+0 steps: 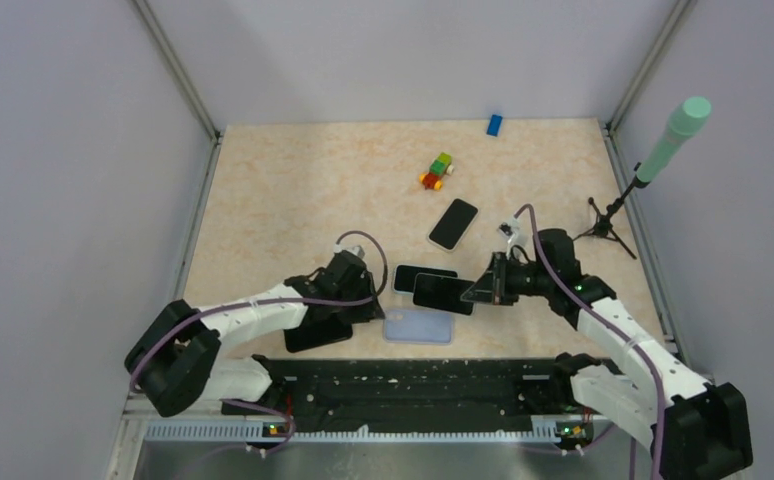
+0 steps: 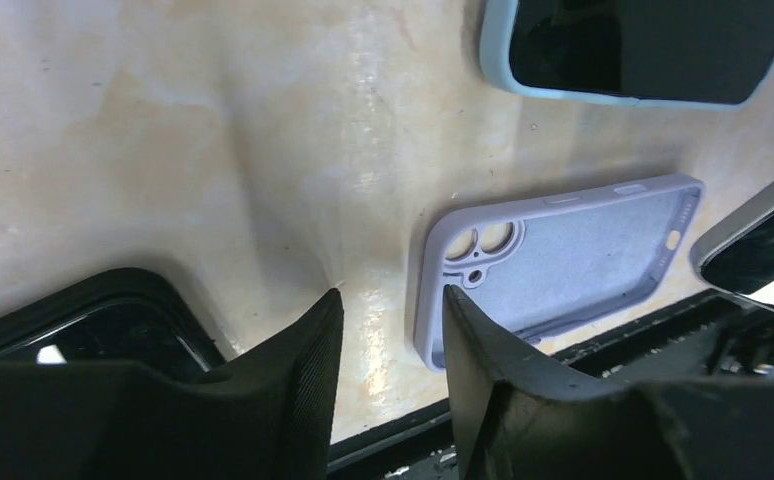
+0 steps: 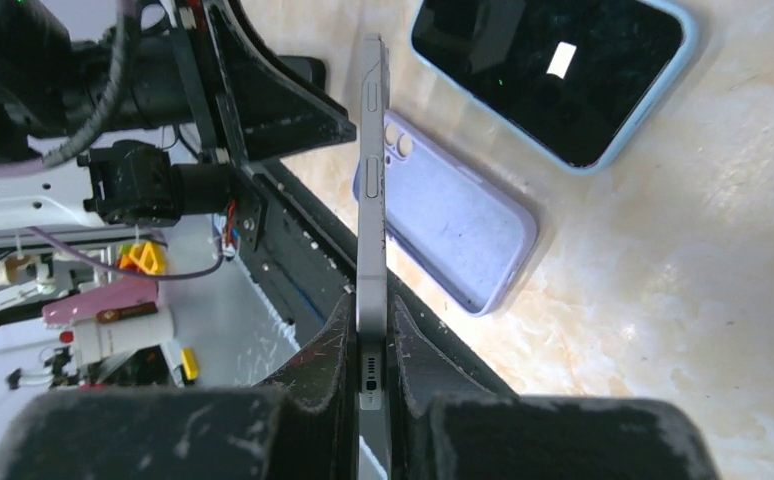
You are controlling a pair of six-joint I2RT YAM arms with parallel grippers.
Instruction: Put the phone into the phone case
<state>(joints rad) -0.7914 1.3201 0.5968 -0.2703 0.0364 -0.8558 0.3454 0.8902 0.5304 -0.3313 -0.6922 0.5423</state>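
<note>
Right gripper [image 3: 371, 345] is clamping the phone [image 3: 371, 200] by its bottom end, with the charge port showing between the pads. In the right wrist view I'm seeing it edge-on, hanging over the table [image 2: 213, 150], just beside and above the phone case [image 3: 453, 225]. From the top camera the case is lying at about 7 o'clock from the phone, open side up, near the front rail.

Left gripper [image 2: 388, 335] is standing partly open with nothing between the fingers, sitting at about 10 o'clock from the case. One fingertip is overlapping the camera-cutout corner; I can't tell if it's touching.

Handling, as I'm judging it:
- The phone is looking like a rigid glass-and-metal slab with smooth, rounded edges, so slippery and fairly dense. It's gripped at one short end only, so it may pivot in the pads once a corner starts pressing in.
- The case is looking like soft matte lilac silicone with a fuzzy liner and a raised flexible lip. It's light, and probably sliding easily on this glossy marble-pattern top.
- I'm planning to pin the case by its rim at the cutout end, seat one phone end under the lip, then press the rest flat.

A blue-cased phone [image 3: 553, 75] is lying at 12 o'clock from the case, close enough that I'm watching clearance.
</note>
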